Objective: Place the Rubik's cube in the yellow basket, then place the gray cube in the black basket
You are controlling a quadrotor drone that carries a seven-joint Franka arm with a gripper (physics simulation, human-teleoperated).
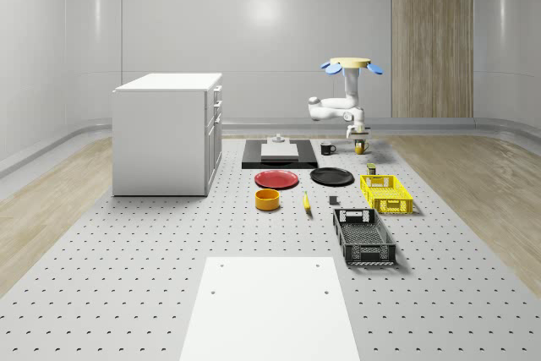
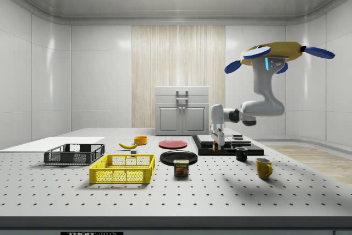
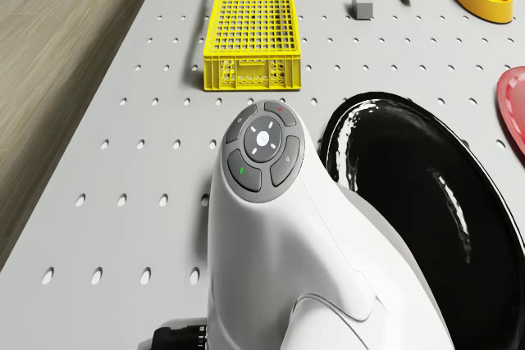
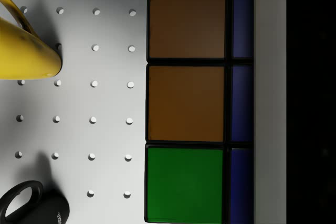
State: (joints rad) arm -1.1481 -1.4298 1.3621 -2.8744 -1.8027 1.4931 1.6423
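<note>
Close against the gripper (image 2: 215, 148): Rubik's cube (image 4: 186, 103).

The Rubik's cube (image 4: 186, 103) is seen close up, two orange squares above a green one, blue along one side. The yellow basket (image 1: 386, 194) is set empty near the counter's right edge, the black basket (image 1: 363, 237) just in front, and the small gray cube (image 3: 362, 4) between baskets and banana.

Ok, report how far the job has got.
Done: nothing; the yellow basket is empty. In hand: the drone hovers over the table's far end, gripper holding the Rubik's cube aloft. Left: drop it in that basket, then move the gray cube, on the table, into the black basket.
</note>
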